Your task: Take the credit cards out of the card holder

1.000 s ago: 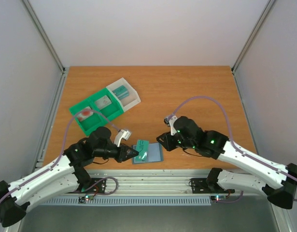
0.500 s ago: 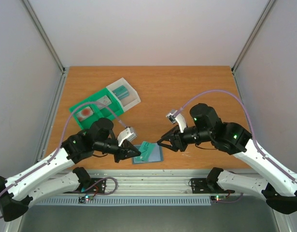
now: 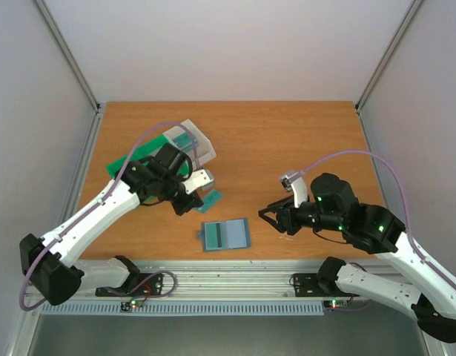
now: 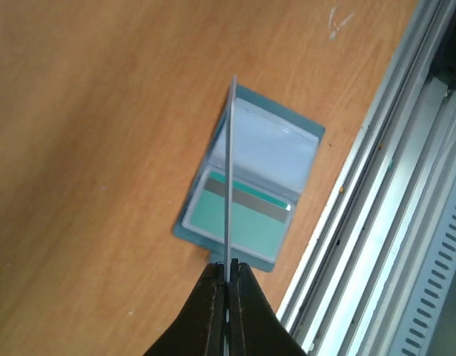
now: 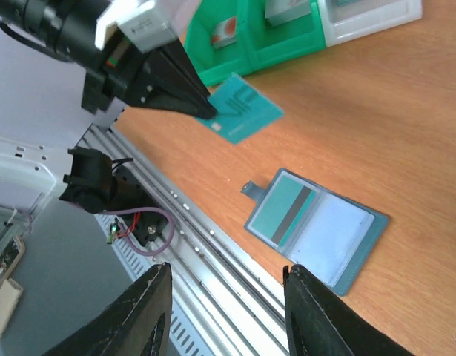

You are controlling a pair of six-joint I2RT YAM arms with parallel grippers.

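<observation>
We see the left end effector (image 3: pixel 201 199) pinched shut on a teal card (image 3: pixel 212 197). It grips the card by one corner and holds it clear of the bench (image 3: pixel 302 141), right beside the green tray (image 3: pixel 124 162) with its white bin (image 3: pixel 204 148). From the left wrist the card is edge-on, just a thin pale line rising out from between the closed fingertips (image 4: pixel 215 297). The right wrist camera shows its flat teal face with a pale printed mark, tilted in the air. The card holder (image 3: pixel 225 234) is well apart from the lifted card. It lies open and flat on the bench near the front edge, close to the metal rail (image 3: pixel 235 280) and between the two arms. One panel has a second card (image 3: pixel 215 236) tucked in its pocket, teal with a dark stripe across it, and the other panel shows only pale blue-grey. Over on the right side of the holder, the right end effector (image 3: pixel 268 219) hangs high above the wood with its tips pointing toward the holder. Its jaws stand apart and we see nothing between them. In its own camera the two dark fingers (image 5: pixel 150 315) frame the open holder, touching neither it nor the card.
</observation>
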